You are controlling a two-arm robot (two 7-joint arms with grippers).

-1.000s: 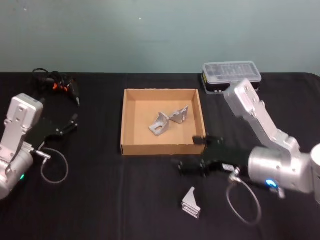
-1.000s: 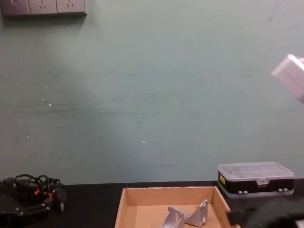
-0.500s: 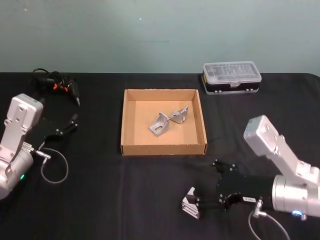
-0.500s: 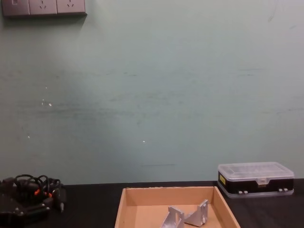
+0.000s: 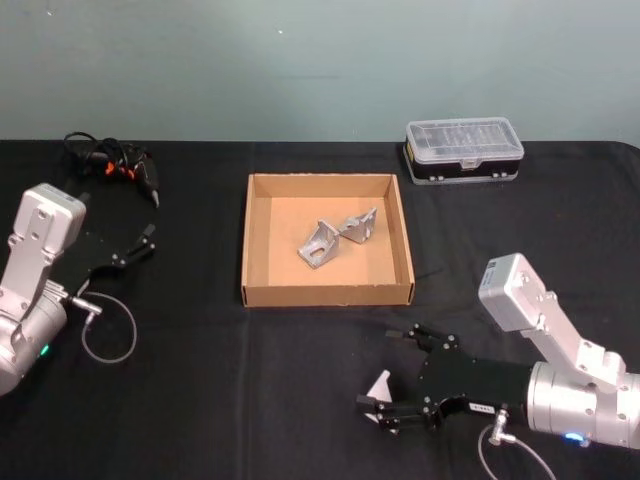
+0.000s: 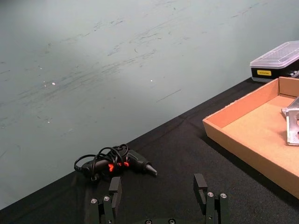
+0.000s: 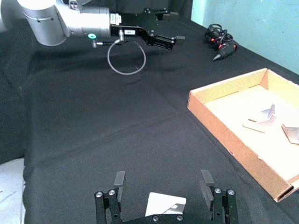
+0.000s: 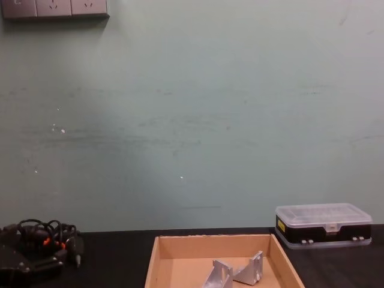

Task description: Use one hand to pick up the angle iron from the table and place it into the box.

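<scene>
**Head view, left to right.** At the lower left, the left claw [image 5: 140,243] was parked above the table [image 5: 200,400], fingers spread and holding nothing. A bundle of black cable [image 5: 108,163] lay at the upper left. At centre stood the box [image 5: 245,240], with two other angle irons [image 5: 320,245] lying inside it. Low and right of centre, the loose angle iron [image 5: 380,385] rested on the table, well apart from the box. The right claw [image 5: 378,368] was spread above it, not yet down around it. A clear-lidded case [image 5: 463,150] sat at the upper right.

The step in hand appeared to be the grasp. The next move called for lowering the open claw to the iron and closing on it, then lifting it over the box's near wall. Neither finger touched the iron, and the claw's body hid its lower edge.
</scene>
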